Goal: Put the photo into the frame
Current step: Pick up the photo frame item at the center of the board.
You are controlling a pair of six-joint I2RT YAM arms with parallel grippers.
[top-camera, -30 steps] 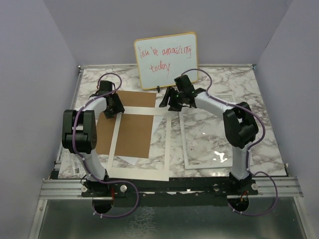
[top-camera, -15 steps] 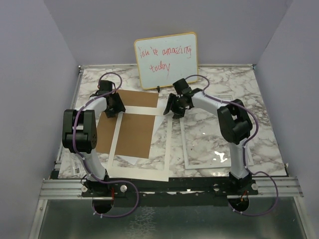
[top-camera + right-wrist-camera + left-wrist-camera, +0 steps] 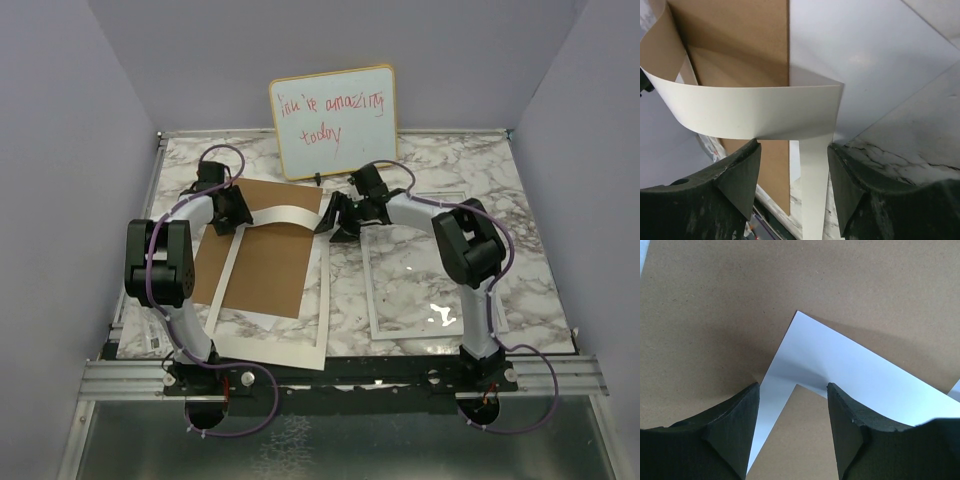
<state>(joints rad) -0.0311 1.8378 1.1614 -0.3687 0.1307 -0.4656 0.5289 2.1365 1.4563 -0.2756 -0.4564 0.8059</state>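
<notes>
Arch in white card mat with cut-out window (image 3: 285,215), 12 o'clock strip.
Jaws released on left gripper (image 3: 792,387) and right gripper (image 3: 794,145) at its corners, over brown backing board (image 3: 265,268).

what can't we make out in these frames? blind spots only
- The photo: no printed side shows in any view.
- Left hand contact with the white mat: top view, the hand covers that corner; left wrist view gives no depth.
- Right hand: same, both its views.
- The frame far-left corner: top view, right arm over it.
</notes>
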